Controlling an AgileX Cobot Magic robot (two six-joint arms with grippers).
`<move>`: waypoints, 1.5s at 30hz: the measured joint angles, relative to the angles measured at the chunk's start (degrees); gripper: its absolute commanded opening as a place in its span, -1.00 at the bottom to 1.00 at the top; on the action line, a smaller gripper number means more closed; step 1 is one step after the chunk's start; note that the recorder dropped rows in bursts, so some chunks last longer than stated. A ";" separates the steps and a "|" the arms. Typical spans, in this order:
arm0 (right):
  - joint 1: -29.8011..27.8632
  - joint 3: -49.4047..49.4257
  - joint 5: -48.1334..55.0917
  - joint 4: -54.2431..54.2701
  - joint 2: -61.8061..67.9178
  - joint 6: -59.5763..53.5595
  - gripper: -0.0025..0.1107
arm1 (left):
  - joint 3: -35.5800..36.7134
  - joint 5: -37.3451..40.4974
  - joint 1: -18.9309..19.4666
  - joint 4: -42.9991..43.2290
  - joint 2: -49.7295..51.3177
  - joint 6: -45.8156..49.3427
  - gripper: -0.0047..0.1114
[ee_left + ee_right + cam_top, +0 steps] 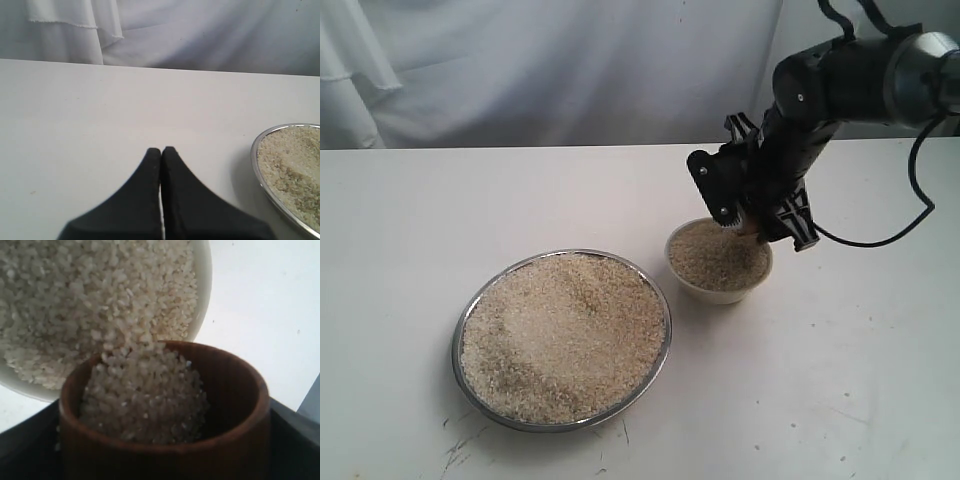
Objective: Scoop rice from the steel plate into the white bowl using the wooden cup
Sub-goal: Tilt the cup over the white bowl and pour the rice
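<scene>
The steel plate [458, 345] lies at the front left, heaped with rice [563, 335]. To its right stands the white bowl [720, 292], filled with rice [715, 255]. My right gripper [760, 212] hangs over the bowl's far right rim, shut on the wooden cup [235, 390]. The cup is tipped toward the bowl [202, 285], and rice [145, 400] slides over its lip onto the grains below. My left gripper [161, 150] is shut on nothing, high over bare table left of the plate's rim [257, 165]. It does not show in the exterior view.
The white table [840, 400] runs to a white curtain [550, 70] at the back. A black cable [910, 215] hangs from the right arm behind the bowl.
</scene>
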 measured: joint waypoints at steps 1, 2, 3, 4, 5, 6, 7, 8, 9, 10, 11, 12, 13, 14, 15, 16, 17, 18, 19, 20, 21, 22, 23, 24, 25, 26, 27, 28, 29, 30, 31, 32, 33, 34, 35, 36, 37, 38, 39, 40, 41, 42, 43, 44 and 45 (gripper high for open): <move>0.11 0.25 -0.41 -0.78 0.00 0.38 -0.96 | 0.00 0.00 0.00 0.00 0.00 0.00 -0.92; 0.41 0.39 -0.85 -1.99 0.00 0.82 -0.96 | 0.00 0.00 0.00 0.00 0.00 0.00 -0.92; 0.52 0.52 -1.01 -2.80 0.00 1.26 -0.96 | 0.00 0.00 0.00 0.00 0.00 0.00 -0.92; 0.74 0.52 -1.15 -3.28 0.00 1.38 -0.96 | 0.00 0.00 0.00 0.00 0.00 0.00 -0.92; 1.13 0.52 -1.51 -3.83 0.00 1.69 -0.96 | 0.00 0.00 0.00 0.00 0.00 0.00 -0.92; 1.39 0.52 -1.78 -4.12 0.00 1.78 -0.96 | 0.00 0.00 0.00 0.00 0.00 0.00 -0.92; 1.66 0.52 -1.96 -4.35 0.00 1.90 -0.96 | 0.00 0.00 0.00 0.00 0.00 0.00 -0.92; 2.16 0.52 -2.09 -4.87 0.00 1.90 -0.96 | 0.00 0.00 0.00 0.00 0.00 0.00 -0.92; 2.49 0.52 -2.21 -5.44 0.00 2.00 -0.96 | 0.00 0.00 0.00 0.00 0.00 0.00 -0.92; 2.87 0.52 -2.19 -6.20 0.00 2.11 -0.96 | 0.00 0.00 0.00 0.00 0.00 0.00 -0.92; 3.37 0.52 -2.19 -7.08 0.00 2.49 -0.96 | 0.00 0.00 0.00 0.00 0.00 0.00 -0.92; 3.76 0.52 -2.19 -7.97 0.00 2.76 -0.96 | 0.00 0.00 0.00 0.00 0.00 0.00 -0.92; 4.11 0.52 -2.24 -8.96 0.00 3.42 -0.96 | 0.00 0.00 0.00 0.00 0.00 0.00 -0.92; 4.51 0.52 -2.24 -10.01 0.00 4.04 -0.96 | 0.00 0.00 0.00 0.00 0.00 0.00 -0.92; 4.69 0.52 -2.24 -10.78 0.00 4.55 -0.96 | 0.00 0.00 0.00 0.00 0.00 0.00 -0.92; 5.10 0.52 -2.24 -11.83 0.00 4.99 -0.96 | 0.00 0.00 0.00 0.00 0.00 0.00 -0.92; 5.35 0.52 -2.24 -12.90 0.00 5.42 -0.96 | 0.00 0.00 0.00 0.00 0.00 0.00 -0.92; 5.53 0.52 -1.99 -13.60 0.00 5.72 -0.96 | 0.00 0.00 0.00 0.00 0.00 0.00 -0.92; 5.74 0.52 -1.66 -14.35 0.00 6.17 -0.96 | 0.00 0.00 0.00 0.00 0.00 0.00 -0.92; 6.03 0.52 -1.36 -14.99 0.00 6.60 -0.96 | 0.00 0.00 0.00 0.00 0.00 0.00 -0.92; 6.19 0.52 -1.31 -15.41 0.00 6.83 -0.96 | 0.00 0.00 0.00 0.00 0.00 0.00 -0.92; 6.32 0.52 -1.17 -15.65 0.00 6.97 -0.96 | 0.00 0.00 0.00 0.00 0.00 0.00 -0.92; 6.59 0.52 -1.09 -15.91 0.00 6.97 -0.96 | 0.00 0.00 0.00 0.00 0.00 0.00 -0.92; 6.59 0.52 -0.95 -16.06 0.00 7.07 -0.96 | 0.00 0.00 0.00 0.00 0.00 0.00 -0.92; 6.66 0.52 -0.84 -16.19 0.00 7.07 -0.96 | 0.00 0.00 0.00 0.00 0.00 0.00 -0.92; 6.72 0.52 -0.60 -16.32 0.00 7.07 -0.96 | 0.00 0.00 0.00 0.00 0.00 0.00 -0.92; 6.80 0.52 -0.14 -16.67 0.00 7.07 -0.96 | 0.00 0.00 0.00 0.00 0.00 0.00 -0.92; 6.80 0.52 0.43 -17.24 0.00 7.20 -0.96 | 0.00 0.00 0.00 0.00 0.00 0.00 -0.92; 7.06 0.52 0.97 -18.16 0.00 7.56 -0.96 | 0.00 0.00 0.00 0.00 0.00 0.00 -0.92; 7.20 0.52 1.34 -19.14 0.00 8.07 -0.96 | 0.00 0.00 0.00 0.00 0.00 0.00 -0.92; 7.35 0.52 1.53 -20.13 0.00 8.63 -0.96 | 0.00 0.00 0.00 0.00 0.00 0.00 -0.92; 7.35 0.52 1.52 -20.93 0.00 9.15 -0.96 | 0.00 0.00 0.00 0.00 0.00 0.00 -0.92; 7.58 0.52 1.52 -21.44 0.00 9.43 -0.96 | 0.00 0.00 0.00 0.00 0.00 0.00 -0.92; 7.74 0.52 1.55 -21.83 0.00 9.58 -0.96 | 0.00 0.00 0.00 0.00 0.00 0.00 -0.92; 7.89 0.52 1.66 -22.11 0.00 9.79 -0.96 | 0.00 0.00 0.00 0.00 0.00 0.00 -0.92; 7.89 0.52 1.82 -22.24 0.00 9.79 -0.96 | 0.00 0.00 0.00 0.00 0.00 0.00 -0.92; 7.98 0.52 1.95 -22.55 0.00 9.91 -0.96 | 0.00 0.00 0.00 0.00 0.00 0.00 -0.92; 8.02 0.52 2.20 -22.87 0.00 10.00 -0.96 | 0.00 0.00 0.00 0.00 0.00 0.00 -0.92; 8.15 0.52 2.58 -23.38 0.00 10.00 -0.96 | 0.00 0.00 0.00 0.00 0.00 0.00 -0.92; 8.27 0.52 2.83 -23.78 0.00 10.00 -0.96 | 0.00 0.00 0.00 0.00 0.00 0.00 -0.92; 8.51 0.52 2.98 -24.39 0.00 10.24 -0.96 | 0.00 0.00 0.00 0.00 0.00 0.00 -0.92; 8.63 0.52 3.07 -24.81 0.00 10.35 -0.96 | 0.00 0.00 0.00 0.00 0.00 0.00 -0.92; 8.90 0.52 3.19 -24.91 0.00 10.35 -0.96 | 0.00 0.00 0.00 0.00 0.00 0.00 -0.92; 9.04 0.52 3.28 -25.06 0.00 10.46 -0.96 | 0.00 0.00 0.00 0.00 0.00 0.00 -0.92; 9.17 0.52 3.44 -25.18 0.00 10.46 -0.96 | 0.00 0.00 0.00 0.00 0.00 0.00 -0.92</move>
